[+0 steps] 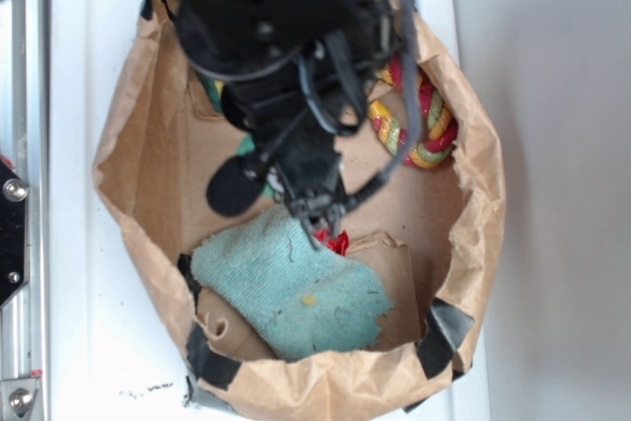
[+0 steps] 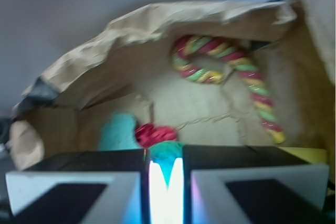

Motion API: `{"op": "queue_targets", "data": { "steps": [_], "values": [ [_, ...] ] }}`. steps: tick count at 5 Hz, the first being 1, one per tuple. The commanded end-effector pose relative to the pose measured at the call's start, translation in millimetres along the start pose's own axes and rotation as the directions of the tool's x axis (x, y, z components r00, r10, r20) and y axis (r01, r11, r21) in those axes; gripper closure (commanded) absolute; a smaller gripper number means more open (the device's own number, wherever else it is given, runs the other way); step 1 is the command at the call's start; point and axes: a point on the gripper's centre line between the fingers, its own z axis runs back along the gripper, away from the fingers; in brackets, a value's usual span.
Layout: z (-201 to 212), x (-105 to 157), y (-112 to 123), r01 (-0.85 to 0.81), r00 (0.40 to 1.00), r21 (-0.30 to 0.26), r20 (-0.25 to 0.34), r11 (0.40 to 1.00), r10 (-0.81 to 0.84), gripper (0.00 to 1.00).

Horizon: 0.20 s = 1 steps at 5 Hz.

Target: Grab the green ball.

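The black robot gripper (image 1: 320,219) is seen low inside a brown paper bag (image 1: 473,175), pointed down at the bag's floor. In the wrist view, the two flat fingers (image 2: 79,187) are held close together, with only a thin bright slit left between them. At the top of that slit, a small round mint-green thing is seen, and it is taken to be the green ball (image 2: 167,150). The view is blurred, so it cannot be told if the ball is pinched or only touched at the tips. In the exterior view, the ball is partly hidden under the arm.

Just beside the ball, a small crumpled red thing (image 2: 155,134) is seen. A flat teal-green cloth (image 1: 286,288) is spread next to it. A twisted rope toy in red, yellow and green (image 1: 434,135) is lying well apart, by the far wall.

The ball looks reached. A sure grip is not yet shown, and the lift out is likely still left to do.
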Motion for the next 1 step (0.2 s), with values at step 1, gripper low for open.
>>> {"op": "queue_targets", "data": {
  "steps": [1],
  "values": [
    [10.7,-7.2,-10.5,0.022,0.997,0.043,0.068,0.999,-0.024,1.00]
  ]
}}
